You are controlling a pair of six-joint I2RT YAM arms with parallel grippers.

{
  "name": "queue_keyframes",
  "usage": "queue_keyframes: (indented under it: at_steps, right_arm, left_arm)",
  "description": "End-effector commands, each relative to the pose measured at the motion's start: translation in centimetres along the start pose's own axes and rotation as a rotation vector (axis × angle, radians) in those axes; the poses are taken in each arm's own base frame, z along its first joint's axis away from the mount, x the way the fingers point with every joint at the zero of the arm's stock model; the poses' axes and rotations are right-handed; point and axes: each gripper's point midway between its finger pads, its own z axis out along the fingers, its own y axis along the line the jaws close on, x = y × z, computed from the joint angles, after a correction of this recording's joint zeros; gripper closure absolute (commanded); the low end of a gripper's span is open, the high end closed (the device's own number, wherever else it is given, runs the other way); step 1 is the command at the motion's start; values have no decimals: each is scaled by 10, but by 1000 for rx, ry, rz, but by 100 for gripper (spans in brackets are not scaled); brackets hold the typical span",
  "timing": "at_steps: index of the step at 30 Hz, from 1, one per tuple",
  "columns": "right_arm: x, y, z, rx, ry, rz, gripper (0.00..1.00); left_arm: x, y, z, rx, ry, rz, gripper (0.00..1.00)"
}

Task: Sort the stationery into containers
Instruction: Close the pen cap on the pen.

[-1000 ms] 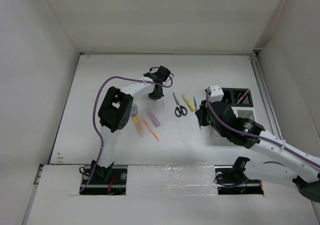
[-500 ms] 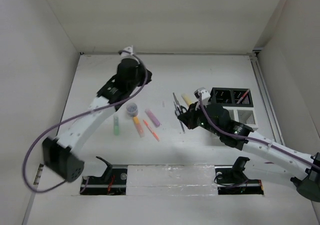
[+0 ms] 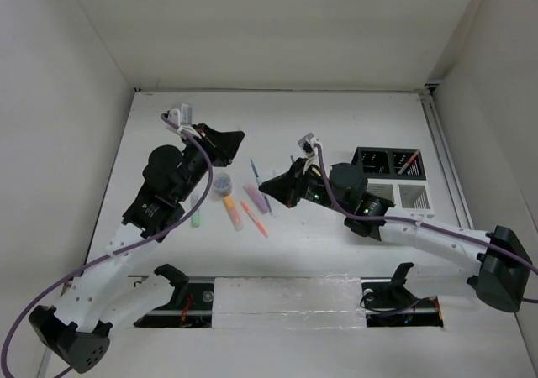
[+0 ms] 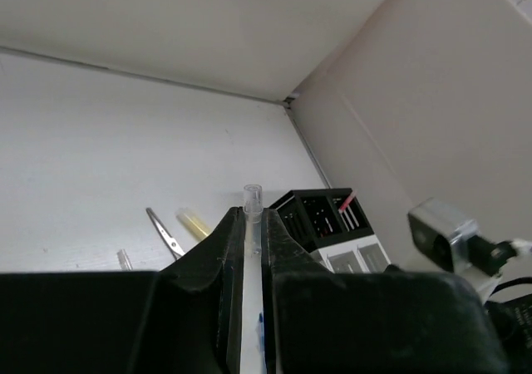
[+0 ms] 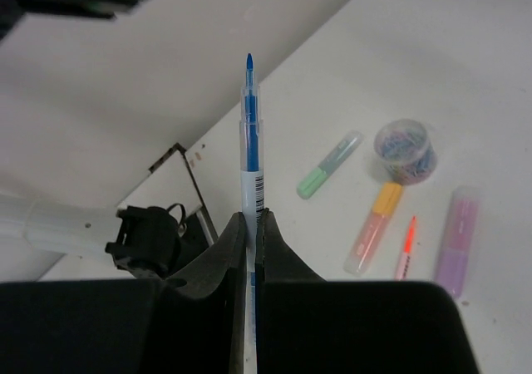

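Barely begun: one thin red pen (image 3: 409, 162) stands in the boxy black-and-white organizer (image 3: 414, 196).
My left gripper (image 4: 253, 216) pinches a clear-ended pen (image 4: 252, 195), my right gripper (image 5: 252, 220) a thin blue pen (image 5: 249, 141); stubby markers (image 5: 376, 224) lie beyond its fingers (image 5: 226, 258).

Worktop (image 3: 336, 113), L to R as you see it from overhead:
- Green marker (image 3: 196, 214): flat, just beside L arm.
- Clear tub (image 3: 222, 181): upright, below L hand (image 3: 231, 136); you see a gap betw. them.
- Orange marker (image 3: 233, 212), red pen (image 3: 255, 218), purple marker (image 3: 256, 197): flat, near each other, not touching.
- Blue pen (image 3: 253, 170): thin, slanted, middle at R hand (image 3: 267, 185); grip unclear to you from here.
- Organizer (image 3: 387, 161): R side, 2 black compts., white slatted part in front; second red pen (image 3: 410, 161) leans in R black compt.
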Motion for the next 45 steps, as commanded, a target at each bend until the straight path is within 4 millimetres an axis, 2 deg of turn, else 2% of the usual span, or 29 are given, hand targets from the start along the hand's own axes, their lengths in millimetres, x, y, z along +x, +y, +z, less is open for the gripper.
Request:
queue_keyframes:
  at_steps: [1, 4, 8, 13, 16, 18, 23, 41, 45]
  right_arm:
    - [-62, 48, 6, -147, -166, -49, 100]
    - [-63, 47, 13, -137, -150, -46, 100]
    - [-65, 35, 21, -93, -151, -41, 100]
    - [-69, 37, 21, -98, -159, -42, 100]
    - [-69, 37, 21, -98, -159, -42, 100]
    - [-76, 35, 21, -87, -176, -43, 100]
    - [-76, 30, 21, -73, -172, -42, 100]
    - [-79, 38, 16, -102, -175, -48, 100]
    - [-79, 38, 16, -102, -175, -48, 100]
  left_arm:
    - [-13, -23, -4, 114, -50, 14, 100]
    - [-10, -28, -4, 144, -41, 15, 100]
    - [-9, -29, -6, 166, -51, 16, 100]
    - [-14, -33, -12, 178, -67, 16, 100]
    - [-10, -30, -11, 173, -60, 16, 100]
    - [-13, -34, -14, 191, -70, 26, 100]
    - [-14, -32, -16, 183, -78, 25, 100]
    - [-13, -32, -13, 190, -84, 25, 100]
    - [-7, -27, -10, 179, -69, 25, 100]
